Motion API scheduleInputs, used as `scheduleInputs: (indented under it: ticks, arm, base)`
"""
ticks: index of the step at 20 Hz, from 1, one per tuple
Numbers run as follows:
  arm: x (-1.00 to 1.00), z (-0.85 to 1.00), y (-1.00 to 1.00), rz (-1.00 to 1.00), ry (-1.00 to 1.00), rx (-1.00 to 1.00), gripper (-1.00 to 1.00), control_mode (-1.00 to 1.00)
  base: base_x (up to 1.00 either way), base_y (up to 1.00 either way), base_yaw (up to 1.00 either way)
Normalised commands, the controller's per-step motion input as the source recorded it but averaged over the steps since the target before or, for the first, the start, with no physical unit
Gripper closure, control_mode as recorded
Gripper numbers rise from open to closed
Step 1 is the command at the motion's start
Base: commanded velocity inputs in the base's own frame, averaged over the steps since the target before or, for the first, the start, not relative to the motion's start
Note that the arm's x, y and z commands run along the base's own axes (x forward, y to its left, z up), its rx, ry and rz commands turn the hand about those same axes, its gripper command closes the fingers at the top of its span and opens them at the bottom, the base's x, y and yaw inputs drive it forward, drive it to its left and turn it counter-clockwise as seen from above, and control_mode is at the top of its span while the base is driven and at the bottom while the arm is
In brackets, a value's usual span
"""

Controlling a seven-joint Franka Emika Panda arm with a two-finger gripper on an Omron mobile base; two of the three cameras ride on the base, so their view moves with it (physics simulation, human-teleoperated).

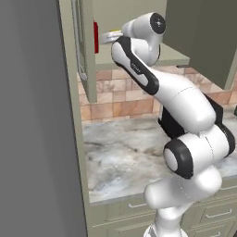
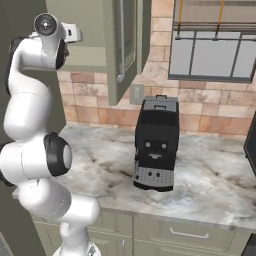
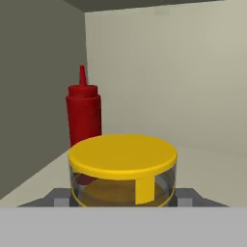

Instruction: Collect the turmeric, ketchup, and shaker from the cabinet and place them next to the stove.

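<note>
You have the arm folded high and reaching into the open cabinet [image 1: 88, 55], a pale olive-beige box with flat matte panels and a long metal bar handle on its door. In the hand view the turmeric [image 3: 123, 169] sits right at the gripper [image 3: 123, 197]: a squat, clear-walled jar with mustard-brown powder inside, a smooth yellow disc lid and a yellow tab running down its front. A grey finger block [image 3: 60, 197] shows at each side of the jar's base, close against its wall, so the jaws look spread to about the jar's width around it; you cannot tell from these pictures whether they press on it. Behind the jar, toward the shelf's left rear corner, stands the ketchup [image 3: 84, 118], a slim glossy red bottle with a shouldered body and a narrow pointed nozzle, upright and near the cabinet's side wall. In the left base view its red side [image 1: 96, 37] peeks past the cabinet's front edge, with a sliver of yellow lid [image 1: 115, 32] just beside the wrist.

Below, the counter [image 2: 210, 185] is veined grey-brown marble, backed by terracotta tile. A boxy black coffee machine [image 2: 156, 145] stands on it toward the rear edge, its lower front a perforated grey grille.
</note>
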Motion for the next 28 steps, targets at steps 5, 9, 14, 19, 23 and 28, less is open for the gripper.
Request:
scheduleInputs:
  ticks: [5, 9, 14, 19, 23, 28]
  arm:
    - [-0.76, -0.07, -0.13, 0.0, -0.12, 0.0, 1.0, -1.0]
    - [-0.92, -0.2, -0.02, 0.0, -0.12, 0.0, 1.0, -1.0]
    - [-0.94, -0.35, 0.0, 0.0, -0.06, 0.0, 1.0, -1.0]
    - [-0.91, -0.12, -0.05, 0.0, -0.02, 0.0, 1.0, -1.0]
    - [-0.9, 0.0, -0.23, 0.0, 0.0, 0.0, 1.0, -1.0]
    - [-0.83, 0.0, -0.39, 0.0, 0.0, 0.0, 1.0, -1.0]
  base:
    - [0.0, 0.0, 0.0]
    - [0.0, 0.0, 0.0]
    - [0.0, 0.0, 0.0]
    - [0.0, 0.0, 0.0]
    - [0.0, 0.0, 0.0]
    - [0.0, 0.0, 0.0]
